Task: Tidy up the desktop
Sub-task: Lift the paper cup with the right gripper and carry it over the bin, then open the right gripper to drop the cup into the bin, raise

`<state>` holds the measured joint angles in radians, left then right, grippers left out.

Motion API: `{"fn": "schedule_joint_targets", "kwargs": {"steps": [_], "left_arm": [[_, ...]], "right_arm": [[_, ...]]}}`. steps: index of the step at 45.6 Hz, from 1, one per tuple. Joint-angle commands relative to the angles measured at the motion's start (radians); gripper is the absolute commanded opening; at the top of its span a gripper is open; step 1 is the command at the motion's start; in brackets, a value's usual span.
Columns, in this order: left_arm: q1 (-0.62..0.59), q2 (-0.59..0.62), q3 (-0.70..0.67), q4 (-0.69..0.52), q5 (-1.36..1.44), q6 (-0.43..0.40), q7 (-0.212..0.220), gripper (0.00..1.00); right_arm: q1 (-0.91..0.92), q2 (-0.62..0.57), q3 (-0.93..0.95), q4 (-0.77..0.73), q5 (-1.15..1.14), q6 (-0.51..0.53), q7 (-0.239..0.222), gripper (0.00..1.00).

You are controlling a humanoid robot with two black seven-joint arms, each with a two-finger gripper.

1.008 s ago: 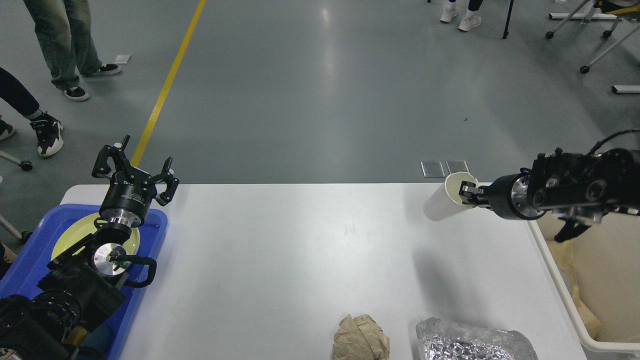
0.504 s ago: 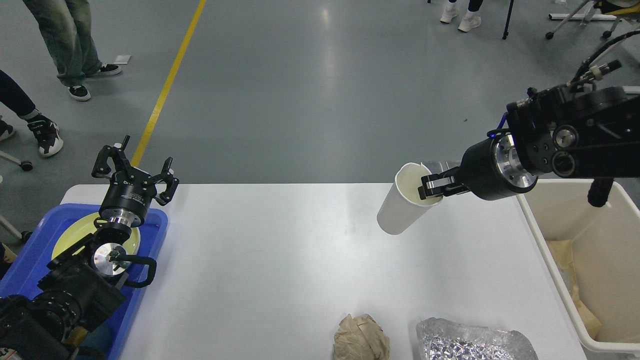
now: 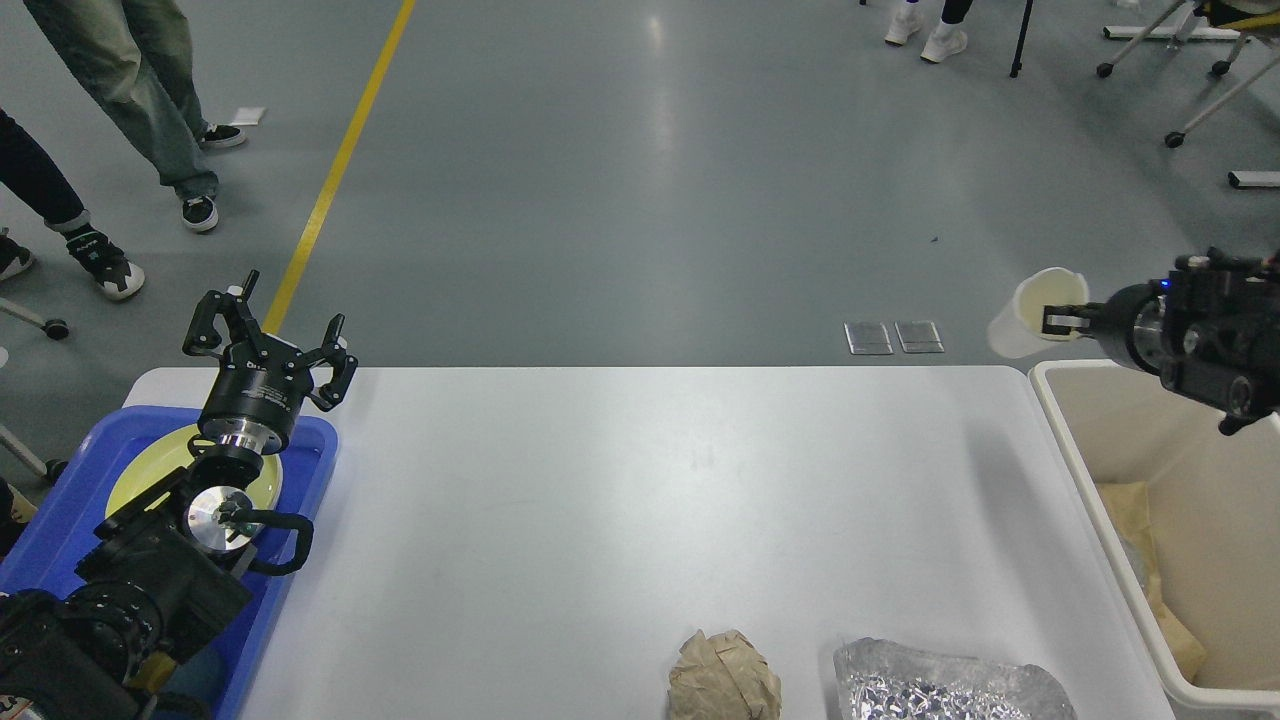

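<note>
White and matte, the desktop point(image 3: 640, 520) fills the lower middle of the head view, its long axis running left to right, its far edge straight with rounded corners and its near edge cut off by the bottom of the picture. At its left end sits a blue tray point(image 3: 60, 530) holding a pale yellow plate point(image 3: 150, 470), both partly hidden by the left arm. The left gripper point(image 3: 268, 335) is held level over the tray's far corner, its fingers spread wide apart with nothing between them. Just beside the desktop's right end is a beige bin point(image 3: 1100, 520), cut off at the right edge, with crumpled brown paper point(image 3: 1160, 610) lying inside it. The right gripper point(image 3: 1062, 322) reaches in from the right edge, up in the air beyond the bin's far left corner and off the desktop; its fingers are closed on the rim of a white paper cup point(image 3: 1030, 320), one finger seemingly inside the mouth, though the grip is small and hard to make out. The cup is tilted, mouth up and to the right, base down and to the left. Near the desktop's front edge lie a ball of brown paper point(image 3: 722, 675) and, just right of it, a crumpled sheet of foil point(image 3: 940, 685), both cut off at the bottom. Legs and shoes of people show on the grey floor point(image 3: 640, 180) at the top left and top right.
</note>
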<state>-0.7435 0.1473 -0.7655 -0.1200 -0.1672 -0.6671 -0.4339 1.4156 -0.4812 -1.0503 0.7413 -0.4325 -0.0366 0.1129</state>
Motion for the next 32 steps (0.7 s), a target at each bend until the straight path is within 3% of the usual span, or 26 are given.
{"fn": "schedule_joint_targets", "kwargs": {"steps": [1,9,15,23,24,25,26,27,28,32], "left_arm": [[-0.001,0.000,0.000,0.000,0.000,0.000,0.000,0.96],[-0.001,0.000,0.000,0.000,0.000,0.000,0.000,0.96],[-0.001,0.000,0.000,0.000,0.000,0.001,0.000,0.96],[-0.001,0.000,0.002,0.000,0.000,0.001,0.000,0.96],[-0.001,0.000,0.000,0.000,0.000,0.001,0.000,0.96],[0.001,0.000,0.000,0.000,0.000,0.001,0.000,0.96],[0.000,0.000,0.000,0.000,0.000,0.000,0.000,0.96],[0.001,0.000,0.000,0.000,0.000,0.001,0.000,0.96],[0.001,0.000,0.000,0.000,0.000,0.001,0.000,0.96],[0.001,0.000,0.000,0.000,0.000,0.001,0.000,0.96]], "right_arm": [[-0.254,0.004,0.091,-0.301,0.142,-0.066,0.001,0.00],[-0.501,0.006,0.159,-0.500,0.325,-0.189,0.001,0.00],[-0.578,0.003,0.159,-0.510,0.347,-0.293,0.001,0.00],[-0.598,0.003,0.164,-0.510,0.347,-0.298,-0.001,0.02],[-0.600,0.003,0.158,-0.508,0.345,-0.293,-0.004,0.35],[-0.600,0.003,0.151,-0.510,0.344,-0.292,-0.006,0.97],[-0.600,0.004,0.145,-0.511,0.339,-0.292,-0.010,1.00],[-0.601,0.004,0.145,-0.510,0.339,-0.293,-0.010,0.94],[-0.601,0.006,0.147,-0.510,0.339,-0.293,-0.012,1.00],[-0.603,0.009,0.145,-0.502,0.336,-0.292,-0.012,1.00]]}}
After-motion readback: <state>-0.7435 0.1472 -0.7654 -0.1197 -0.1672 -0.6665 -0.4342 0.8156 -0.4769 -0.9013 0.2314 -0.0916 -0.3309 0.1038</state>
